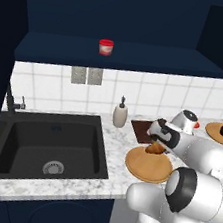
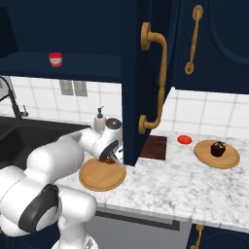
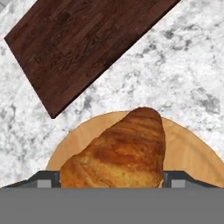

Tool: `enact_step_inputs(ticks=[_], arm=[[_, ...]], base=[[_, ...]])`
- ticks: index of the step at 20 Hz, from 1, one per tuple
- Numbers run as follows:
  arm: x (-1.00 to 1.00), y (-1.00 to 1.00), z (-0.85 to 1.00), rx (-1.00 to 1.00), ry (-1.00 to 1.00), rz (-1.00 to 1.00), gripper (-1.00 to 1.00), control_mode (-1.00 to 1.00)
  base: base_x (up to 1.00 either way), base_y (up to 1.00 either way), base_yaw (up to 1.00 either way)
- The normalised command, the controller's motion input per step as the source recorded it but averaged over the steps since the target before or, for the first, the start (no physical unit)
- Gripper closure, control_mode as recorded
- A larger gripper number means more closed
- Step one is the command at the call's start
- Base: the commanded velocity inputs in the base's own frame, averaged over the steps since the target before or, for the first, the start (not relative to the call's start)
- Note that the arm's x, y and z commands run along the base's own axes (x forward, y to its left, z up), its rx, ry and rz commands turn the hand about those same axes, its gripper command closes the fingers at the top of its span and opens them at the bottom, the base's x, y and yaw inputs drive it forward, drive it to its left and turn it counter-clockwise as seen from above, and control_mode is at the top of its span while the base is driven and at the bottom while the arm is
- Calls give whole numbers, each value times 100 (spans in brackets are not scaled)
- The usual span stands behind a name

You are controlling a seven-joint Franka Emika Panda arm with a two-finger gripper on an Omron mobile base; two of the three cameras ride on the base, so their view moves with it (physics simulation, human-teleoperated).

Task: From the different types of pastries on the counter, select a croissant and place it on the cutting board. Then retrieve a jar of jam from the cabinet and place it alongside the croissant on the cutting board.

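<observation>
Hand view: the flaky golden croissant (image 3: 118,151) is pinched between the gripper (image 3: 111,180) tips above a round tan wooden plate (image 3: 192,155); the dark-grained rectangular cutting board (image 3: 83,43) lies on veined marble counter (image 3: 183,74).

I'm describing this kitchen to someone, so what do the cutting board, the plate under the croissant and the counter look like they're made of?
Cutting board: dark wood, matte, with visible streaky grain.
Plate: pale wood by its look, smooth and even tan; grain too faint to confirm.
Counter: white stone, probably marble, judging by the grey veining.
</observation>
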Motion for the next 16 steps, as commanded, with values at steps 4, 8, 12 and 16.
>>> enact_step_inputs(ticks=[4,8,12,16], arm=[[98,-55,9,9,5,-3,100,-100],[89,-28,0,5,7,-5,100,-100],[62,-29,0,0,8,-8,100,-100],[44,-50,-8,0,9,-12,100,-100]], base=[[0,0,0],[0,0,0],[0,0,0],[0,0,0]])
